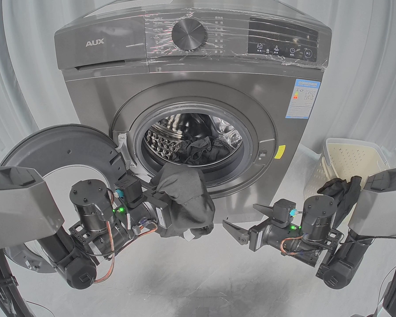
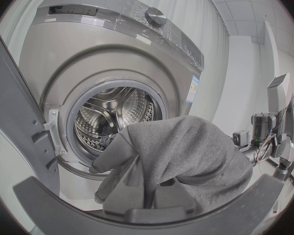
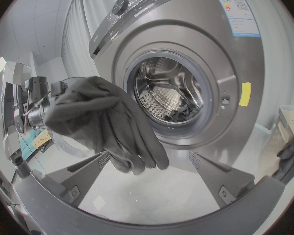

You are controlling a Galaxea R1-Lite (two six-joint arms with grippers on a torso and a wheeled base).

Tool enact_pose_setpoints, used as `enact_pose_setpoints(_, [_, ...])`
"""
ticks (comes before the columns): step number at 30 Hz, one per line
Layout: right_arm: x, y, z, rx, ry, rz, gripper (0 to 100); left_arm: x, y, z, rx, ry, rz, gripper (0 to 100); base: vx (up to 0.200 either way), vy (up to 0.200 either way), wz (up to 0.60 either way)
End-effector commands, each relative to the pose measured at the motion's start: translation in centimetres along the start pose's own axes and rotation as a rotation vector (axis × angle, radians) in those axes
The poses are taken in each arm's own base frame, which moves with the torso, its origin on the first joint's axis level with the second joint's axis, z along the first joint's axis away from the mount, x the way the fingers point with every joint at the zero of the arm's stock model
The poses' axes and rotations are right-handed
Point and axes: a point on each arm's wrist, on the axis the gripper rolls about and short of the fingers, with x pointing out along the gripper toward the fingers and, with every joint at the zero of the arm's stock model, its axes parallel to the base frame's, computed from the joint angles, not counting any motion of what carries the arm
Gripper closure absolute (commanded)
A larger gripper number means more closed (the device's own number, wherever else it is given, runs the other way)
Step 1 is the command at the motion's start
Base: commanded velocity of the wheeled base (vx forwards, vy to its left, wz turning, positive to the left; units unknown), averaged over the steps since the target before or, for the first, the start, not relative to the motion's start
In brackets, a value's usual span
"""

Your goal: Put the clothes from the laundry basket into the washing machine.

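Currently left gripper (image 2: 148,198) clamps the grey garment (image 1: 185,199) just below-front of the drum mouth (image 1: 249,146); right gripper (image 1: 246,223) gapes empty, farther off.

The washing machine (image 1: 119,89) at centre frame had a brushed, satin grey metallic shell. Crinkled, glossy clear plastic film (image 1: 233,31) covered its top panel. Its drum (image 1: 163,141) was shiny perforated steel. The garment (image 1: 187,199) at lower centre was matt, dark grey knit cloth. The laundry basket (image 1: 352,157) at right looked like matt cream perforated plastic.
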Motion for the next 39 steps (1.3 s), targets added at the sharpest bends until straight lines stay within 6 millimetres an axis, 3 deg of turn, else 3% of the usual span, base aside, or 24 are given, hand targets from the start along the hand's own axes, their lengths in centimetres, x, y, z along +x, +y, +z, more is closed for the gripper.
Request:
enact_pose_setpoints(1, [-3.0,-0.9,0.5,0.004,0.02,-0.03,0,-2.2,-0.8,1.9,-0.006,-0.042,-0.001,100,0.0,0.0,0.0])
enact_pose_setpoints(3, [-4.3,-1.2,0.5,0.013,0.033,-0.046,0,-2.4,-0.7,1.9,-0.005,-0.04,0.029,100,0.0,0.0,0.0])
enact_pose_setpoints(13, [-5.1,-4.1,1.2,0.03,-0.013,-0.15,0,-2.4,0.0,1.5,-0.012,-0.04,0.197,100,0.0,0.0,0.0])
enact_pose_setpoints(25, [-5.1,-3.8,1.5,0.03,-0.026,-0.144,0,-3.8,0.2,1.1,-0.004,-0.005,0.242,100,0.0,0.0,0.0])
enact_pose_setpoints(39, [-5.1,-3.7,1.5,0.029,-0.025,-0.137,0,-3.2,-0.1,0.0,0.005,0.033,0.242,100,0.086,0.0,0.0])
